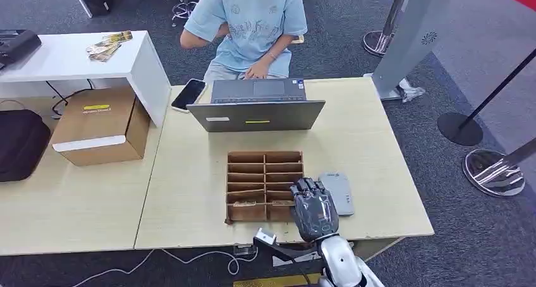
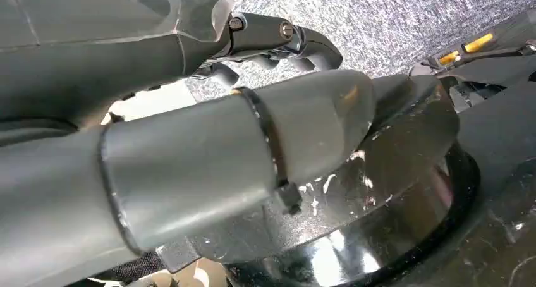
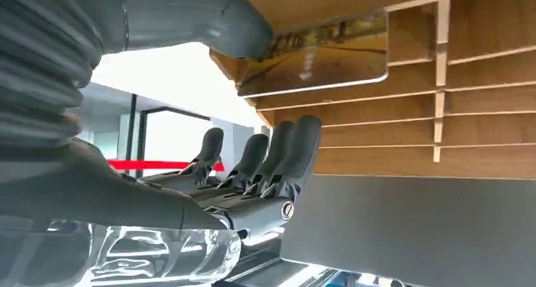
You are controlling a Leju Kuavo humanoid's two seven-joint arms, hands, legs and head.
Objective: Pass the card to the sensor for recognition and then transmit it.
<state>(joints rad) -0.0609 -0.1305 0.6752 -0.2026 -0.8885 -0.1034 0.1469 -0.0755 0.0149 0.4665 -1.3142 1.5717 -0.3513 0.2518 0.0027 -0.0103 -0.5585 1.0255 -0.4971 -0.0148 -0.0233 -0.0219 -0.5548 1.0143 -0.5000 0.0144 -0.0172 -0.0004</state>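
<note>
Wooden rack (image 1: pixel 265 184) at lower centre holds the card (image 3: pixel 316 56) in a near slot, and the right hand (image 1: pixel 314 208), fingers spread and empty beside it, could snag a divider or miss the card's thin edge, while the sensor (image 1: pixel 337 192) waits just right.

**Right hand over the card rack**

The right hand (image 1: pixel 314 206) is hovering at the wooden rack's (image 1: pixel 265 185) near right corner, fingers extended, just beside the grey sensor (image 1: pixel 338 193). Behind the rack, a person (image 1: pixel 249 24) is sitting at the laptop (image 1: pixel 256 107).
</note>
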